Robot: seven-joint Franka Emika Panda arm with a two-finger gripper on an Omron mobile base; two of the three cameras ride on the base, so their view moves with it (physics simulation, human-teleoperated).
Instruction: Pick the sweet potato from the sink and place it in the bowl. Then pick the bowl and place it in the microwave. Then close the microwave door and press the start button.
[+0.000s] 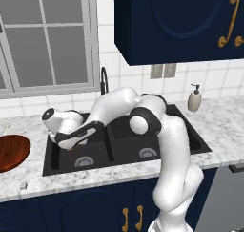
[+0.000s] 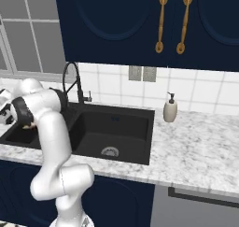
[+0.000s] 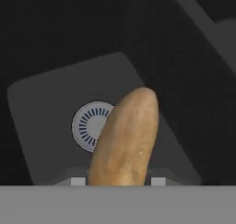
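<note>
One sweet potato (image 3: 125, 140) pinched between the gripper (image 3: 119, 181) fingers, filling the near part of the hand view and pointing away over the round drain (image 3: 90, 126) of the left basin. Raised clear of the sink (image 1: 188, 126) floor, judging by the hand view. Seen from the left base, held low over that basin, with a sliver of orange just under the hand.

Farther left on the counter (image 1: 28, 176), the bowl (image 1: 12, 152), close beside the sink and partly cut by the edge. Farther back, faucet (image 2: 74, 81), soap dispenser (image 1: 194, 98), window (image 1: 45, 35).

Risks from here: slipping from a narrow grip on a rounded, tapered body; knocking the sink rim on the way to the bowl; rolling out on release.

No readable writing or brand anywhere.
</note>
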